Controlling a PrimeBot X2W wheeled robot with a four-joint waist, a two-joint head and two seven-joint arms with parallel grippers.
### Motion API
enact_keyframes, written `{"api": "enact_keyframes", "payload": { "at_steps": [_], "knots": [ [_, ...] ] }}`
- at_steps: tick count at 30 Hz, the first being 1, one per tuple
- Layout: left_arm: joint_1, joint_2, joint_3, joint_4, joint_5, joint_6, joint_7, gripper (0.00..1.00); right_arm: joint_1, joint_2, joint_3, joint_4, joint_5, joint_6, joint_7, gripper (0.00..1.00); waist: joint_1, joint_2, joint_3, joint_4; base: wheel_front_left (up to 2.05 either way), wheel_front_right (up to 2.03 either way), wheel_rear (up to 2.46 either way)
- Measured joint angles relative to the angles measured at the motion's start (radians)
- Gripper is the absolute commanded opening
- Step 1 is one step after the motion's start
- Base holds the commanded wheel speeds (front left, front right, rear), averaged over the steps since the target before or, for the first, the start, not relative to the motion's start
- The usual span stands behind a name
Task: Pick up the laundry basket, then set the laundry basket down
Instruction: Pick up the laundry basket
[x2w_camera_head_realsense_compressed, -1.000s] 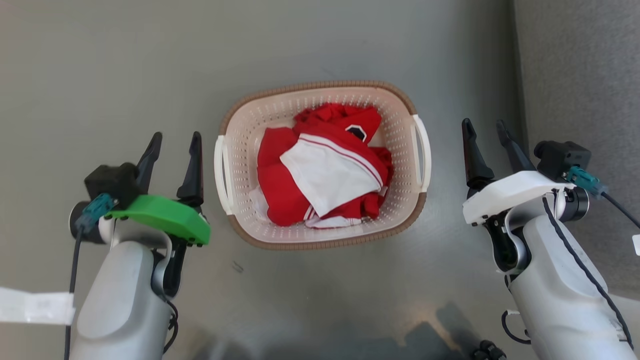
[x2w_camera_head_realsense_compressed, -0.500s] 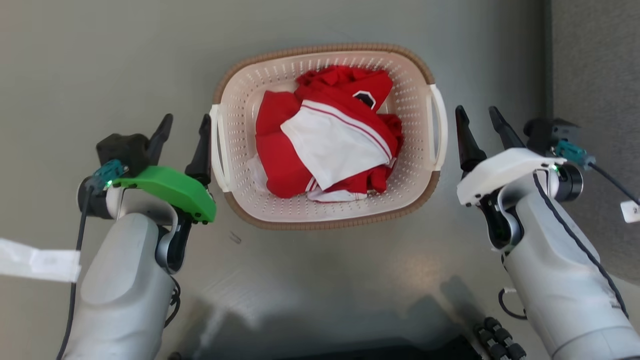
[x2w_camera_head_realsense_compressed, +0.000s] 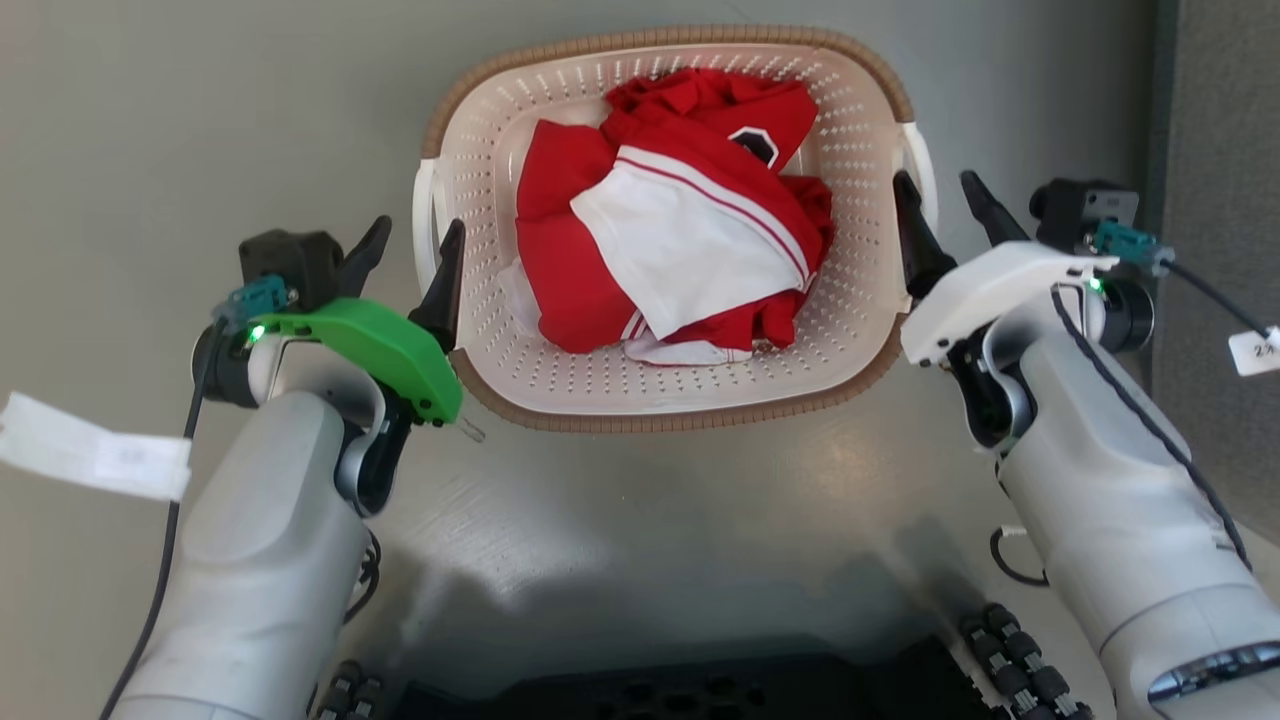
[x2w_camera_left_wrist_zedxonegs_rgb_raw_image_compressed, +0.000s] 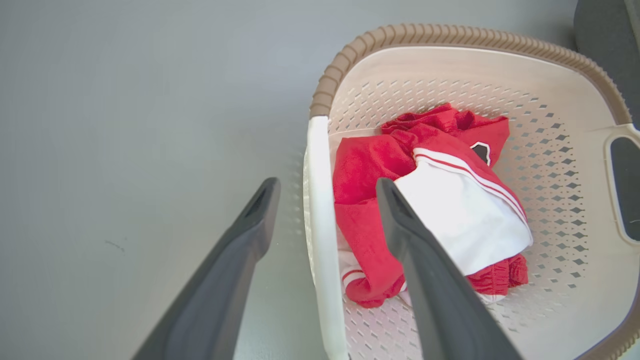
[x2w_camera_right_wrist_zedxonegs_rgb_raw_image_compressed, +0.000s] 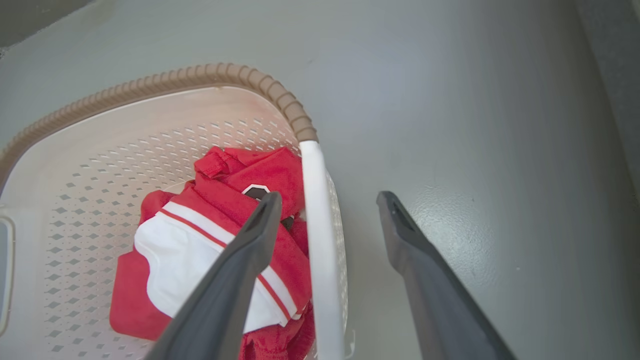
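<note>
The laundry basket (x2w_camera_head_realsense_compressed: 660, 40), cream with perforated walls and a brown woven-look rim, stands on the grey floor and holds a red and white garment (x2w_camera_head_realsense_compressed: 680, 230). My left gripper (x2w_camera_head_realsense_compressed: 417, 230) is open, its fingers straddling the basket's white left handle (x2w_camera_left_wrist_zedxonegs_rgb_raw_image_compressed: 317, 210): one finger outside the wall, the other (x2w_camera_left_wrist_zedxonegs_rgb_raw_image_compressed: 400, 220) inside over the garment. On the opposite side my right gripper (x2w_camera_head_realsense_compressed: 935, 182) is open too, with the white right handle (x2w_camera_right_wrist_zedxonegs_rgb_raw_image_compressed: 315, 235) between its fingers. In both wrist views a gap shows between handle and fingers.
A darker grey carpet strip (x2w_camera_head_realsense_compressed: 1220, 150) runs along the right edge. The robot's black base (x2w_camera_head_realsense_compressed: 700, 690) shows at the bottom. A white tag (x2w_camera_head_realsense_compressed: 90, 455) hangs from the left arm's cable, and another tag (x2w_camera_head_realsense_compressed: 1255, 352) from the right one.
The head view has tilted, so the basket sits higher in it and the base shows. Both grippers, earlier beside the basket, now straddle its handles, still open.
</note>
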Motion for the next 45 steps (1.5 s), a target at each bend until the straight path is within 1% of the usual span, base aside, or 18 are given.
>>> {"api": "enact_keyframes", "payload": {
  "at_steps": [5, 15, 17, 23, 25, 26, 27, 29, 30, 31, 34, 37, 45],
  "knots": [
    [-0.060, 0.000, -0.021, 0.045, -0.021, 0.000, 0.031, 1.00, -0.060, -0.001, 0.021, 0.043, 0.023, 0.003, 0.012, 1.00, 0.0000, 0.0000, 0.043, 0.006, 0.00, 0.00, 0.00],
    [-0.139, 0.001, -0.056, 0.115, -0.058, 0.000, 0.053, 1.00, -0.141, -0.002, 0.066, 0.095, 0.047, 0.010, 0.013, 1.00, 0.0000, 0.0000, 0.115, 0.014, 0.00, 0.00, 0.00],
    [-0.151, 0.000, -0.065, 0.124, -0.060, 0.000, 0.053, 1.00, -0.151, -0.002, 0.076, 0.109, 0.048, 0.017, 0.013, 1.00, 0.0000, 0.0000, 0.124, 0.017, 0.00, 0.00, 0.00],
    [-0.177, -0.003, -0.093, 0.154, -0.084, -0.003, 0.053, 1.00, -0.166, -0.012, 0.097, 0.134, 0.075, 0.020, 0.011, 1.00, -0.0001, 0.0000, 0.134, 0.022, 0.00, 0.00, 0.00],
    [-0.181, -0.004, -0.102, 0.160, -0.090, -0.003, 0.053, 1.00, -0.174, -0.016, 0.102, 0.140, 0.082, 0.026, 0.010, 1.00, -0.0001, 0.0000, 0.135, 0.024, 0.00, 0.00, 0.00],
    [-0.184, -0.004, -0.107, 0.165, -0.097, -0.003, 0.053, 0.92, -0.179, -0.017, 0.104, 0.143, 0.087, 0.026, 0.010, 1.00, -0.0001, 0.0000, 0.136, 0.024, 0.00, 0.00, 0.00],
    [-0.187, -0.004, -0.111, 0.171, -0.105, -0.003, 0.053, 0.75, -0.185, -0.017, 0.107, 0.146, 0.091, 0.026, 0.010, 0.83, 0.0000, 0.0000, 0.136, 0.025, 0.00, 0.00, 0.00],
    [-0.193, -0.004, -0.116, 0.181, -0.115, -0.003, 0.053, 0.14, -0.195, -0.016, 0.116, 0.155, 0.095, 0.027, 0.010, 0.34, -0.0001, 0.0000, 0.135, 0.026, 0.00, 0.00, 0.00],
    [-0.195, -0.004, -0.119, 0.183, -0.118, -0.003, 0.053, 0.00, -0.197, -0.016, 0.120, 0.158, 0.096, 0.028, 0.010, 0.20, 0.0000, 0.0000, 0.135, 0.026, 0.00, 0.00, 0.00],
    [-0.196, -0.004, -0.123, 0.184, -0.123, -0.003, 0.053, 0.00, -0.198, -0.016, 0.124, 0.161, 0.100, 0.029, 0.010, 0.00, 0.0000, 0.0000, 0.134, 0.027, 0.00, 0.00, 0.00],
    [-0.199, -0.020, -0.141, 0.186, -0.134, -0.004, 0.047, 0.00, -0.199, -0.009, 0.143, 0.172, 0.101, 0.035, 0.010, 0.00, -0.0001, 0.0000, 0.128, 0.028, 0.00, 0.00, 0.00],
    [-0.207, -0.017, -0.149, 0.209, -0.149, 0.001, 0.043, 0.00, -0.198, 0.002, 0.161, 0.191, 0.106, 0.038, 0.011, 0.00, 0.0000, 0.0000, 0.116, 0.028, 0.00, 0.00, 0.00],
    [-0.207, -0.018, -0.183, 0.242, -0.182, 0.001, 0.030, 0.00, -0.192, 0.002, 0.193, 0.211, 0.143, 0.044, 0.010, 0.00, 0.0000, 0.0000, 0.063, 0.027, 0.00, 0.00, 0.00]
  ]
}}
